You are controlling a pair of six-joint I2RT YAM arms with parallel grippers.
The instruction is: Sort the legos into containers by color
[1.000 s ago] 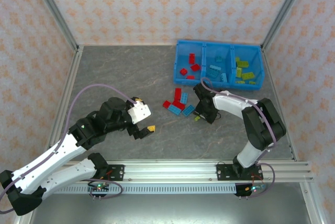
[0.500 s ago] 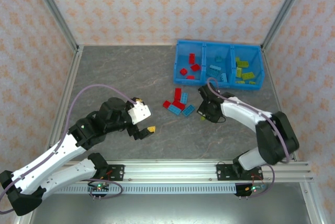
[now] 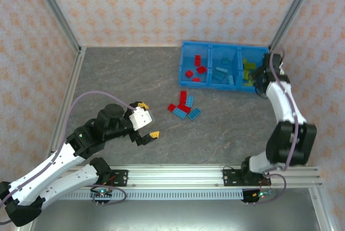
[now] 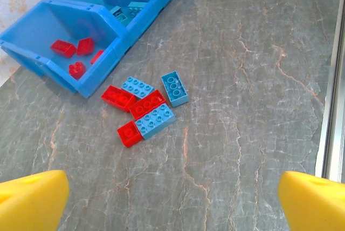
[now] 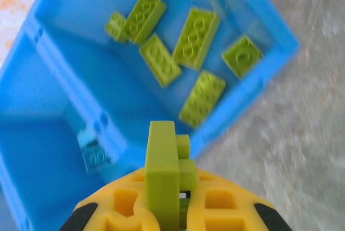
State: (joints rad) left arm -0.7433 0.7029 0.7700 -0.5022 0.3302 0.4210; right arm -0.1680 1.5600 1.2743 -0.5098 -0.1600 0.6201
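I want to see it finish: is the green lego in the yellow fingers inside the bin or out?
Out. The green lego is pinched in the right end effector above the bin, not lying inside.

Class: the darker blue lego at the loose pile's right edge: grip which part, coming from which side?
Come straight down and pinch the blue lego across its two long sides: it lies flat, hollow underside up, outer side clear. A red lego nearly touches one corner, so probably grip toward the other end.
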